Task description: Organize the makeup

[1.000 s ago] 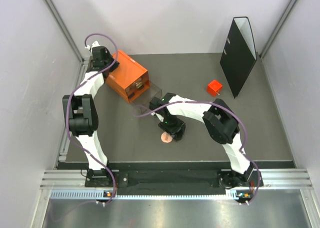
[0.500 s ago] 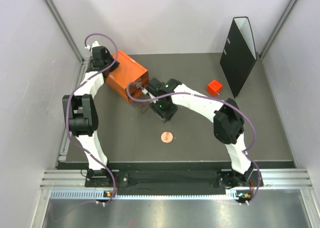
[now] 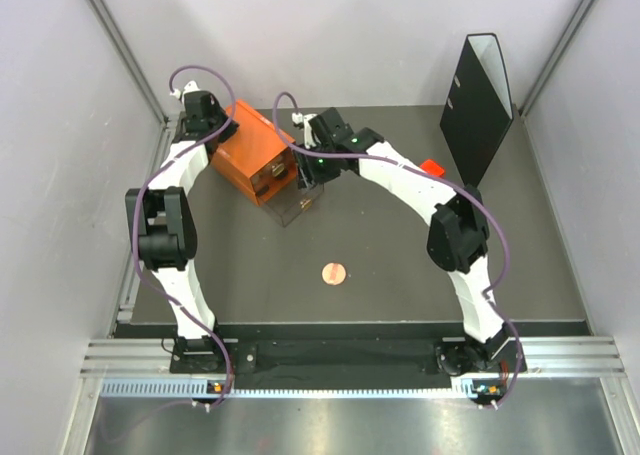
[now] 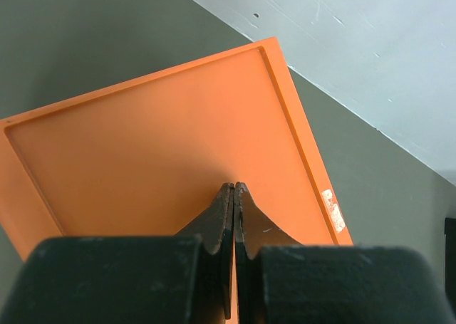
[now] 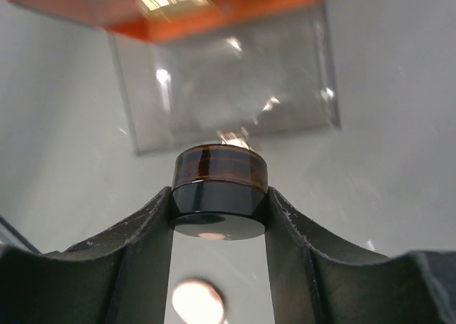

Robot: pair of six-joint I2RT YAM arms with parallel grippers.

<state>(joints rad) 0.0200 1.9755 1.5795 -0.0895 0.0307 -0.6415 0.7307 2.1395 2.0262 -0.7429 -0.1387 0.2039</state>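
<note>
We've got the right gripper (image 5: 219,208) pinching the small black disc (image 5: 220,181) by its sides, right over the clear drawer (image 5: 226,82). That drawer sticks out of the near-right face of the orange drawer box (image 3: 253,151), far left on the table (image 3: 420,265). The left gripper (image 4: 234,194) has its fingers pressed together, tips down at the box's lid. We can't tell if they touch it. The round pink disc (image 3: 333,272) lies alone nearer to us, well apart from the drawer. A small red cube (image 3: 433,165) peeks out behind the right arm, near a black file stand (image 3: 478,95) at the far right.
</note>
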